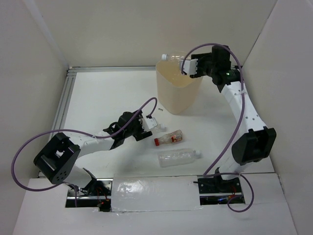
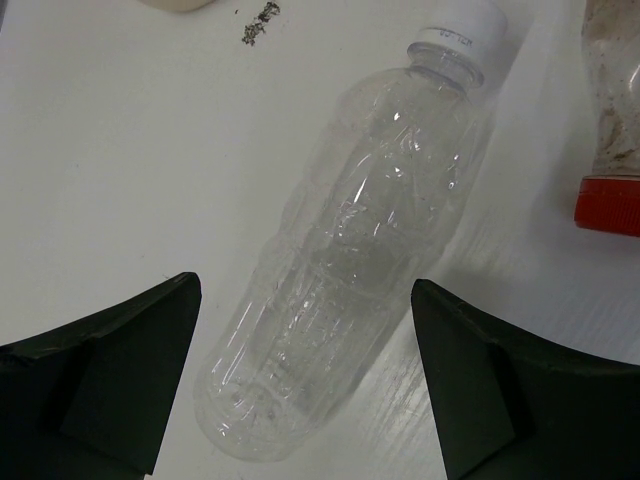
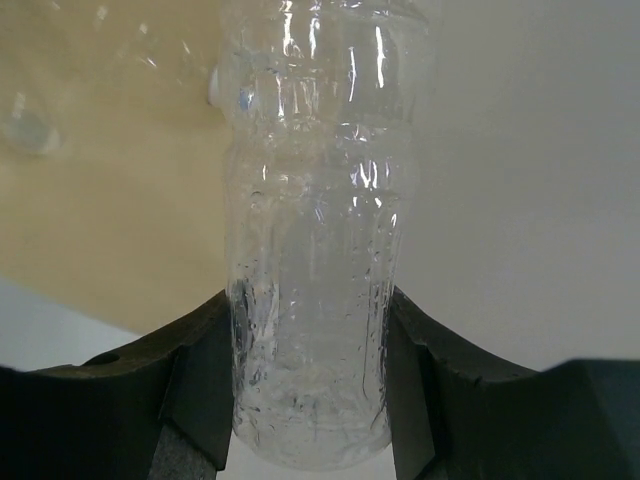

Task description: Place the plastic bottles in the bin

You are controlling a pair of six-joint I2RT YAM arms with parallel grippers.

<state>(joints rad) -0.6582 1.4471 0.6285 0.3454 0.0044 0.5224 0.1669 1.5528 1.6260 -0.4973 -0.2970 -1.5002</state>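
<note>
The beige bin (image 1: 178, 90) stands at the far middle of the table. My right gripper (image 1: 187, 66) is opening around a clear bottle (image 1: 171, 58) with a white cap and has it lying level over the bin's rim. In the right wrist view the bottle (image 3: 315, 250) sits between both fingers, with the bin (image 3: 100, 200) behind it. My left gripper (image 1: 145, 128) is open, low over a second clear bottle (image 2: 360, 270) that lies between its fingers, untouched. A red-capped bottle (image 1: 168, 138) and a third clear bottle (image 1: 178, 156) lie on the table.
The red-capped bottle (image 2: 610, 120) lies just right of my left gripper. White walls close in the table on the left, back and right. A metal rail (image 1: 66, 98) runs along the left edge.
</note>
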